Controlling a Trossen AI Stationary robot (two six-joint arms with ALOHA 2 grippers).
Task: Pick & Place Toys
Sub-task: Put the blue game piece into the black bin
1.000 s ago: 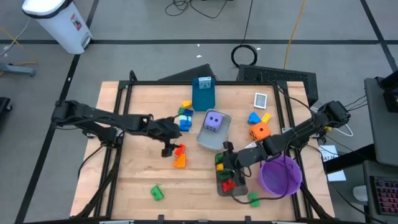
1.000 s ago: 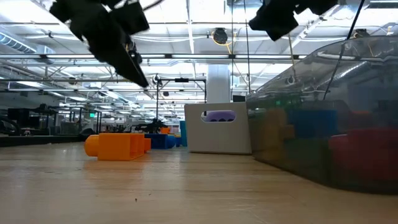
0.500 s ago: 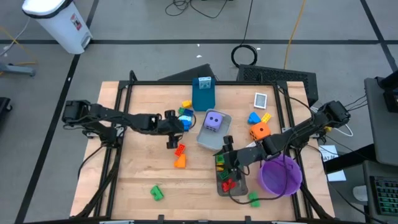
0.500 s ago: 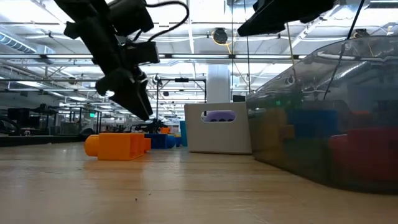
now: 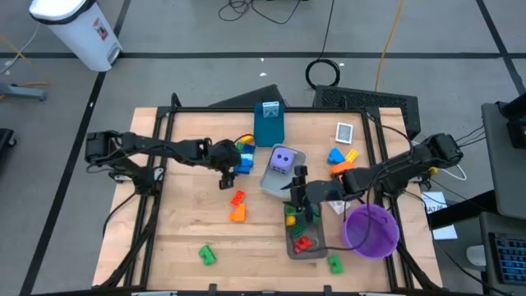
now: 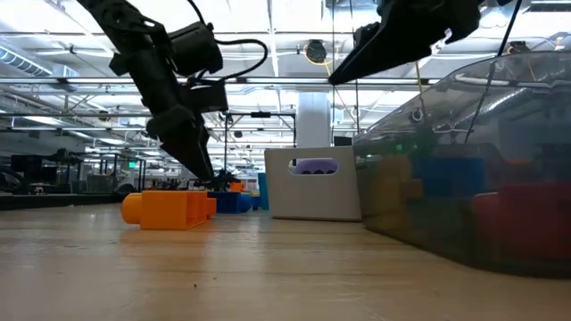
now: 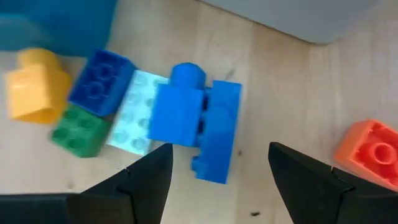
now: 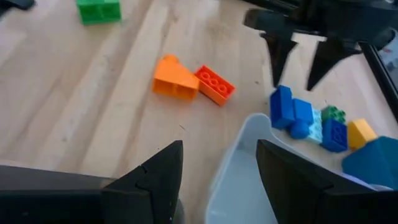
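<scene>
A cluster of bricks lies on the table near the far middle: a blue brick (image 7: 193,124), a pale blue one (image 7: 134,112), a dark blue one (image 7: 99,84), a green one (image 7: 78,130) and a yellow one (image 7: 34,93). My left gripper (image 5: 226,171) hangs open just above the blue brick (image 8: 289,112), tips down, touching nothing. My right gripper (image 5: 297,193) stands open and empty over the far end of a grey tray (image 5: 316,251) that holds several bricks. A purple die (image 5: 282,160) sits in a second grey tray (image 5: 267,182). An orange die (image 5: 343,173) rests on the table.
A red brick (image 5: 237,197) and an orange brick (image 5: 237,214) lie near the middle. Green bricks (image 5: 205,255) (image 5: 334,263) lie by the near edge. A purple bowl (image 5: 370,230) stands at the right, a blue box (image 5: 269,125) at the far middle.
My left gripper has swung from over the red and orange bricks toward the table's far edge and sunk toward the blue brick cluster, staying open. My right gripper has gone toward the far edge along the brick tray and rolled a little, still open.
</scene>
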